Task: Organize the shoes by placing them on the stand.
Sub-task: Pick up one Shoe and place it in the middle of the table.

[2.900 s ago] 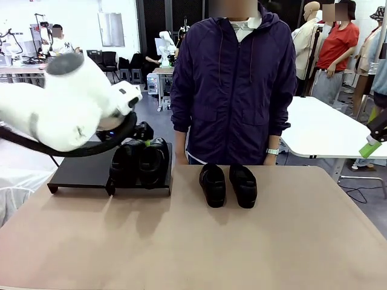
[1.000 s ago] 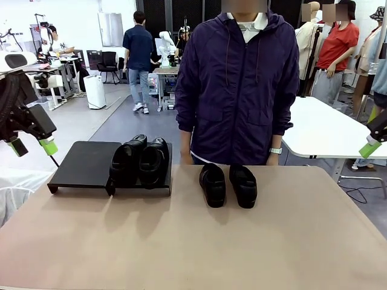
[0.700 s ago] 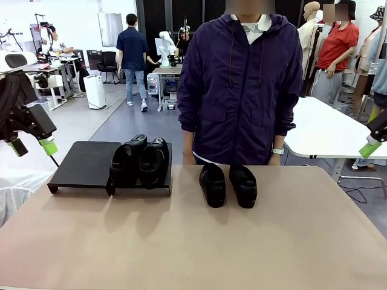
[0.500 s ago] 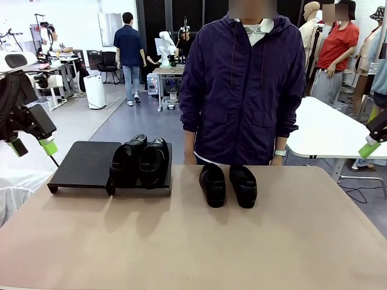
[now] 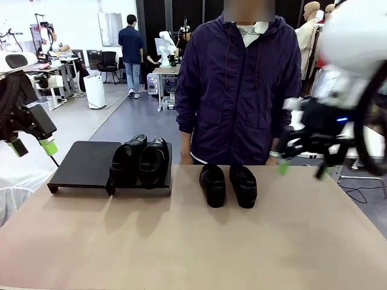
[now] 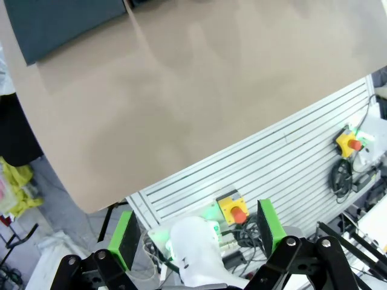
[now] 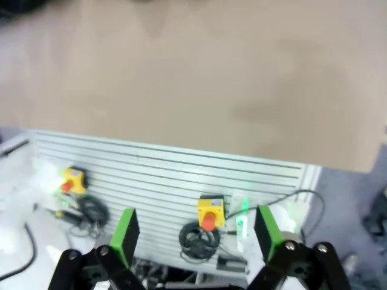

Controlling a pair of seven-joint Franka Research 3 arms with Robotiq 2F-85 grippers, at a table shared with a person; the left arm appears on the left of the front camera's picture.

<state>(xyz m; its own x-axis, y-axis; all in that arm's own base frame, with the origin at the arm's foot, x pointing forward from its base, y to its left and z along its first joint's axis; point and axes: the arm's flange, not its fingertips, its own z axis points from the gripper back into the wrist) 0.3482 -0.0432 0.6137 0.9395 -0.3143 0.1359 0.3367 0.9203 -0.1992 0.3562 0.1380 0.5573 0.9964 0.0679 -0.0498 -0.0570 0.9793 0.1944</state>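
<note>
Glossy black rounded shoes (image 5: 140,162): two on matte stand (image 5: 81,164), two on table (image 5: 181,241); left gripper (image 5: 33,147), right gripper (image 5: 301,170) wide, empty.

You are looking into a robotics lab hall: a person in a dark shirt (image 5: 131,42) is standing among cluttered work desks (image 5: 57,60) and black office chairs (image 5: 109,60), and yellow emergency-stop boxes with red buttons (image 6: 233,208) and coiled black cables (image 7: 196,237) are lying on a grey slotted aluminium panel (image 6: 284,157).

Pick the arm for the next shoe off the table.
Right. The right end effector, open, hovers beside the table shoes; the left end effector sits past the stand's left end.
</note>
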